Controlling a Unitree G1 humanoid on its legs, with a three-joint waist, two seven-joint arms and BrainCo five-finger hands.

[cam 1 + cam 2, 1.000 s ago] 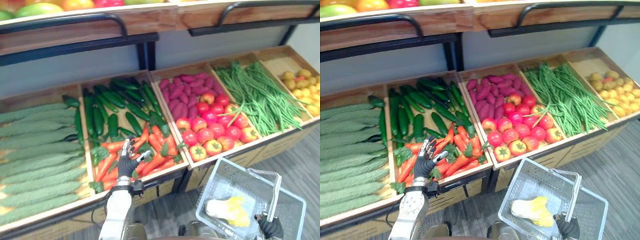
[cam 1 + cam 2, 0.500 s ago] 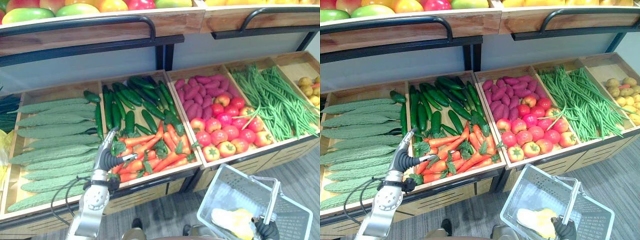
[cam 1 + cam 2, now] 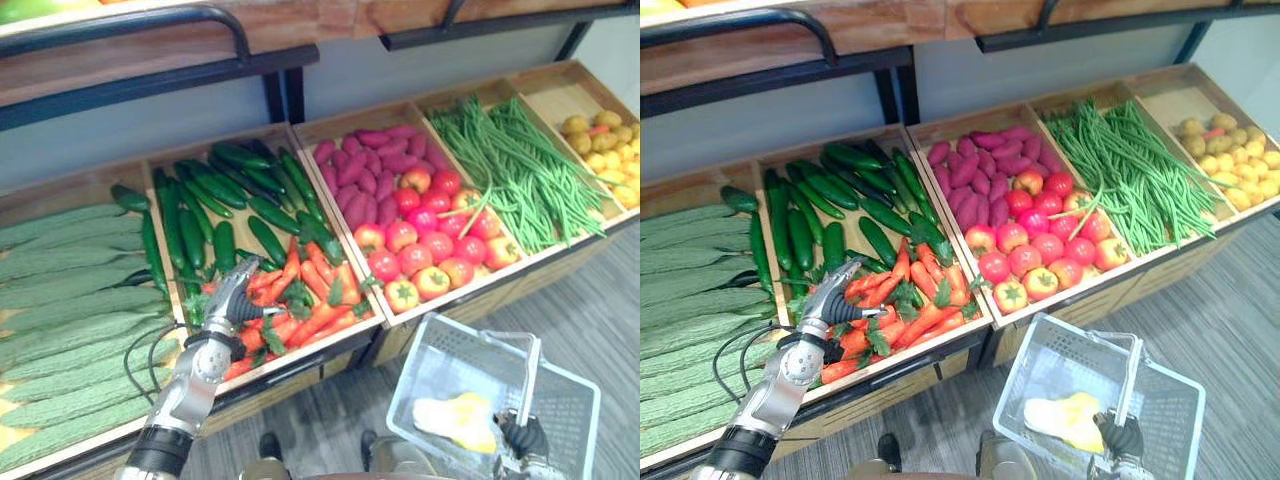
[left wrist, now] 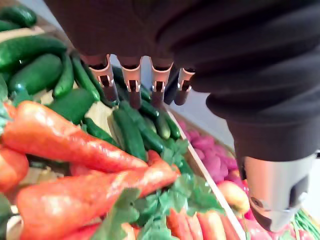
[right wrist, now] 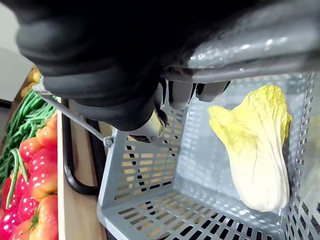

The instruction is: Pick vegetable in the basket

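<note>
Orange carrots (image 3: 312, 298) with green tops fill the front of a wooden bin, and dark cucumbers (image 3: 222, 200) lie behind them. My left hand (image 3: 234, 296) hovers over the left end of the carrot pile, open. In the left wrist view its straight fingers (image 4: 132, 85) point past a carrot (image 4: 75, 150) towards the cucumbers and hold nothing. My right hand (image 3: 523, 437) is shut on the handle of a pale grey plastic basket (image 3: 441, 332) at the lower right. A yellow cabbage (image 5: 260, 150) lies inside the basket (image 5: 150, 170).
Ridged green gourds (image 3: 70, 290) fill the bin on the left. Purple sweet potatoes (image 3: 365, 160) and tomatoes (image 3: 430, 250) lie right of the carrots, then green beans (image 3: 510, 170) and small yellow fruit (image 3: 605, 150). A black rail (image 3: 150, 40) fronts the upper shelf.
The camera has shifted between frames. My left hand has gone from raised, spread fingers to reaching low over the left of the carrots. The right hand keeps its hold on the basket.
</note>
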